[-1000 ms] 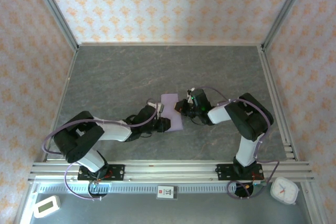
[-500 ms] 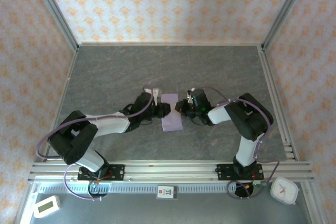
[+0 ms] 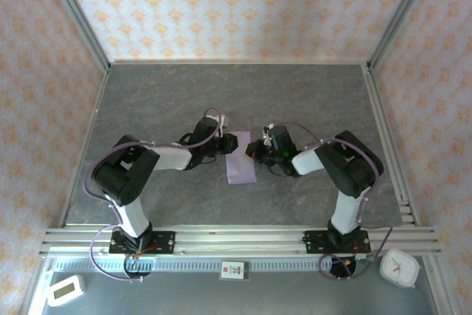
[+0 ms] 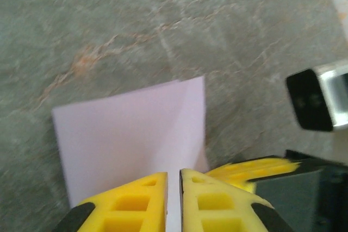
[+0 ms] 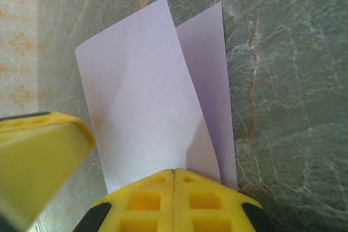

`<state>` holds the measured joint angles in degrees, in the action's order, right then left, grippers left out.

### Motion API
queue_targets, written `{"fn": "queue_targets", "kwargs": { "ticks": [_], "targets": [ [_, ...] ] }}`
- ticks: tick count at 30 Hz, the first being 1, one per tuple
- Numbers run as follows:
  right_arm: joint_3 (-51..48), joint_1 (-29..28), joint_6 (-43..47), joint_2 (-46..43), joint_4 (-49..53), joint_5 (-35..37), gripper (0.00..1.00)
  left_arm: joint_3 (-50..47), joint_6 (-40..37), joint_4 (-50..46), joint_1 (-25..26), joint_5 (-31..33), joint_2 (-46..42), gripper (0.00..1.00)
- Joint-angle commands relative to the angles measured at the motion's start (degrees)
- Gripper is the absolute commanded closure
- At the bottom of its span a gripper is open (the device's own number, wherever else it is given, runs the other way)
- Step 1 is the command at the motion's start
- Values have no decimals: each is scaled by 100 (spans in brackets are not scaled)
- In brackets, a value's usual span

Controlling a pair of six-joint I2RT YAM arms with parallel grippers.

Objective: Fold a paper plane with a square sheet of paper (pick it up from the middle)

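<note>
The square sheet of paper lies mid-table folded double into a pale lilac oblong; its upper layer sits slightly askew over the lower one. My left gripper is low at the paper's far left corner, its jaws all but shut with a thin slit and nothing between them. My right gripper is at the paper's right edge, shut, with its tips against the upper layer's edge. Whether it pinches that layer I cannot tell.
Patterned walls and metal posts fence the grey stone-look table. A rail runs along the near edge. In front of it lie a white timer and a small white clock.
My left arm has swung from the paper's near left side up to its far left corner, and its jaws have narrowed. The right arm and the paper have stayed put.
</note>
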<state>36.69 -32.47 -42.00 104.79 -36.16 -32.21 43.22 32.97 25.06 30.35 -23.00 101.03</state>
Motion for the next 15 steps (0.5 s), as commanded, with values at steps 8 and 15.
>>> {"fn": "queue_targets", "kwargs": {
  "ticks": [8, 15],
  "targets": [
    [-320, -17, 39, 468, 800, 329, 100, -130, -25, 361, -161, 235, 233, 85],
    [-302, -16, 43, 481, 813, 338, 100, 492, -253, -136, -184, 185, -73, 84]
  ]
}}
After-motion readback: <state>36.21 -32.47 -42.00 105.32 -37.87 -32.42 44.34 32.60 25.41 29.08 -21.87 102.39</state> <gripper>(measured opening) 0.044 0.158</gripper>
